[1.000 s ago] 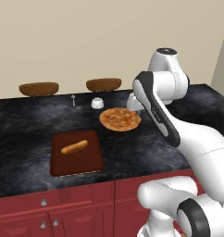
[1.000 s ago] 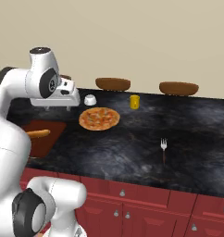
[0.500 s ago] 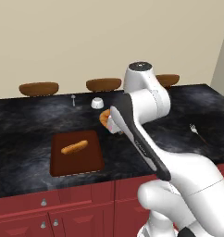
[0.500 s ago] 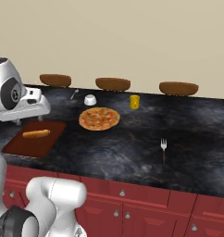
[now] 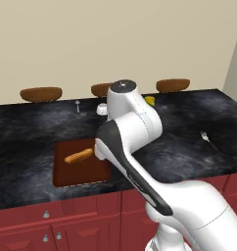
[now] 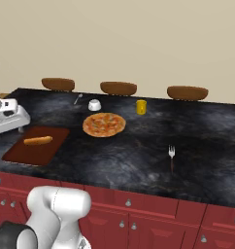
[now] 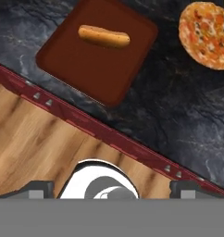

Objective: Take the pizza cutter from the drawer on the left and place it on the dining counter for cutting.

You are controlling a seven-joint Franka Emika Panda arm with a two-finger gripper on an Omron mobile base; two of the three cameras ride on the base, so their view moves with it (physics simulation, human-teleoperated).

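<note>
The pizza cutter is hidden. The drawer (image 5: 66, 213), a wide red front with one small silver knob, sits shut under the dining counter (image 5: 37, 132), a black marbled top. My gripper (image 7: 111, 189) is open, with its two dark fingertips (image 7: 40, 187) far apart and nothing between them. It hangs high over the counter's front edge and looks down on the red fronts and the wooden floor. In the right base view the hand (image 6: 8, 118) is at the far left, beside the cutting board.
A dark red cutting board (image 6: 34, 146) holds a hot dog (image 6: 38, 140). A pizza (image 6: 104, 124) lies mid-counter, with a white bowl (image 6: 94, 105), spoon (image 6: 78, 98) and yellow cup (image 6: 141, 107) behind it. A fork (image 6: 171, 154) lies to the right. Brown stools (image 6: 118, 88) line the far side.
The arm has swung left from over the pizza to the counter's front edge by the cutting board. The jaws have opened slightly wider. Nothing on the counter has moved.
</note>
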